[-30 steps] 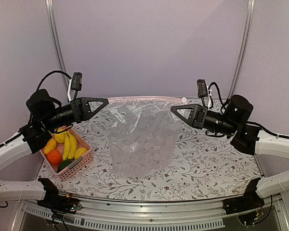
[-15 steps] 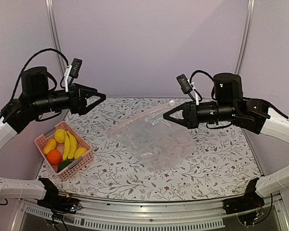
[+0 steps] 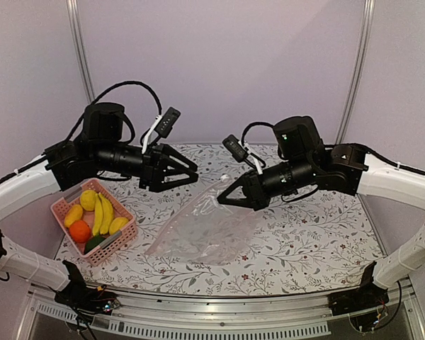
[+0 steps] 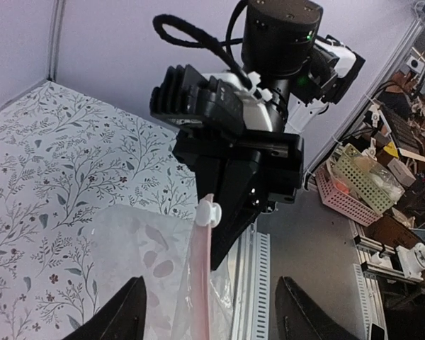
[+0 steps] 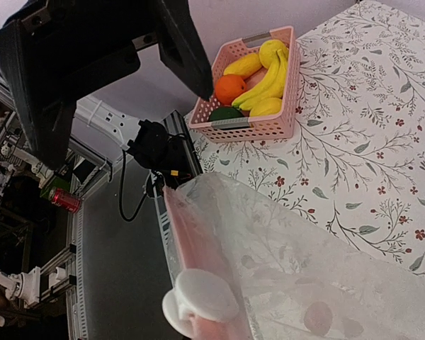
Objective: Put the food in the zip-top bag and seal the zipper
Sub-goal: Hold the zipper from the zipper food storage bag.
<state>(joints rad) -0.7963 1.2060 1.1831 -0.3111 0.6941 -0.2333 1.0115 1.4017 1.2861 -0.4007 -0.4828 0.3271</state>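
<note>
Both arms had swung inward and the left jaws had let go, standing apart either side of the zipper. Right jaws alone clamped the zip-top bag, which sagged onto the counter; the food sat in its basket. Risk: a single hold could let the mouth collapse shut.

I can read no lettering, number or brand here: the zip-top bag ahead of me shows no print, and the small red can down beside my right wrist is too blurred
</note>
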